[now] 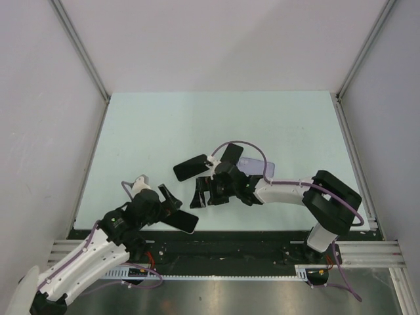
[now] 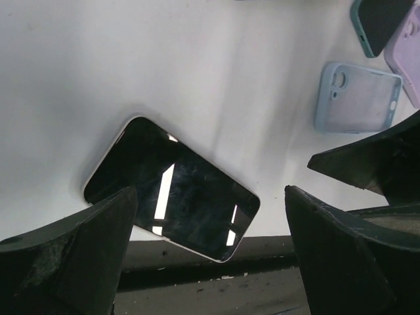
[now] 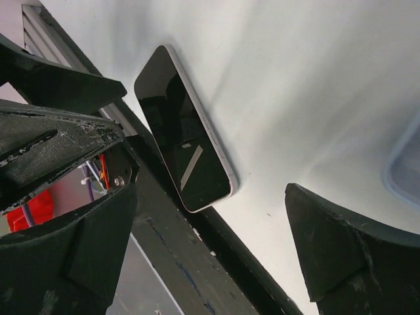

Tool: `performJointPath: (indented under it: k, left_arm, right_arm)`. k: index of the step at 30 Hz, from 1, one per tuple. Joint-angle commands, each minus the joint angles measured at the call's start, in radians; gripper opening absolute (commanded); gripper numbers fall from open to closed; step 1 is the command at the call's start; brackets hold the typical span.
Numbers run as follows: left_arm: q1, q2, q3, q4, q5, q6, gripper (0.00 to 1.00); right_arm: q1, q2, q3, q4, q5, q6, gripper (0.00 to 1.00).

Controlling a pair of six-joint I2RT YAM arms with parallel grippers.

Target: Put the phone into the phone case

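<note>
- Step in hand, by judgement: the approach to pick up the phone. No grasp had been made, and nothing was lifted or seated in a case.
- The phone lay flat and screen up on the table, at the near edge and left of centre. It sat at a slant, with one corner at or just over the edge.
- The left hand hung over the phone with its fingers spread wide, holding nothing. Its wrist view showed one finger on each side of the phone. Contact with the phone could not be confirmed.
- The right hand was likewise open and empty. It was poised just right of the phone and close beside the left hand, so the two were crowded.
- A light blue phone case lay farther off and to the right, well apart from the phone. Its camera cut-out showed and it appeared empty.
- A lilac case and a teal-rimmed case lay beyond it. Which case was intended could not be told.
- Next move, by judgement: one hand should close across the phone's long sides. A thin phone lying flat gives little purchase, so the corner at the edge may be the best place to get a finger under.
- The other hand would need to draw clear to avoid a collision. It could then steady the chosen case.
</note>
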Motion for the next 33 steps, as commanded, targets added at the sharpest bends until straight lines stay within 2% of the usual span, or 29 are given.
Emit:
performJointPath:
  k: [1, 8, 15, 19, 27, 31, 33]
  left_arm:
    - [-0.037, -0.030, 0.006, -0.145, -0.092, -0.126, 0.98]
    - [-0.099, -0.043, -0.097, -0.156, -0.051, -0.230, 0.99]
    - [-0.100, -0.149, -0.136, -0.121, -0.047, -0.221, 0.99]
    - [-0.100, -0.154, -0.188, -0.069, -0.025, -0.221, 0.99]
    - [-0.100, -0.021, -0.218, 0.161, -0.029, -0.198, 0.99]
    - [-0.093, 0.093, -0.202, 0.321, -0.035, -0.156, 1.00]
    - [-0.090, 0.200, -0.167, 0.423, -0.017, -0.131, 1.00]
  right_arm:
    - [0.029, 0.060, 0.058, 0.093, -0.069, 0.044, 1.00]
    - [0.066, 0.097, 0.058, 0.105, -0.086, 0.055, 1.00]
    - [0.082, 0.117, 0.058, 0.130, -0.101, 0.076, 1.00]
    - [0.085, 0.136, 0.058, 0.167, -0.126, 0.096, 1.00]
    - [0.102, 0.141, -0.003, 0.266, -0.114, 0.165, 1.00]
    - [0.099, 0.074, -0.083, 0.364, -0.039, 0.222, 1.00]
    - [0.091, 0.052, -0.135, 0.423, 0.006, 0.260, 1.00]
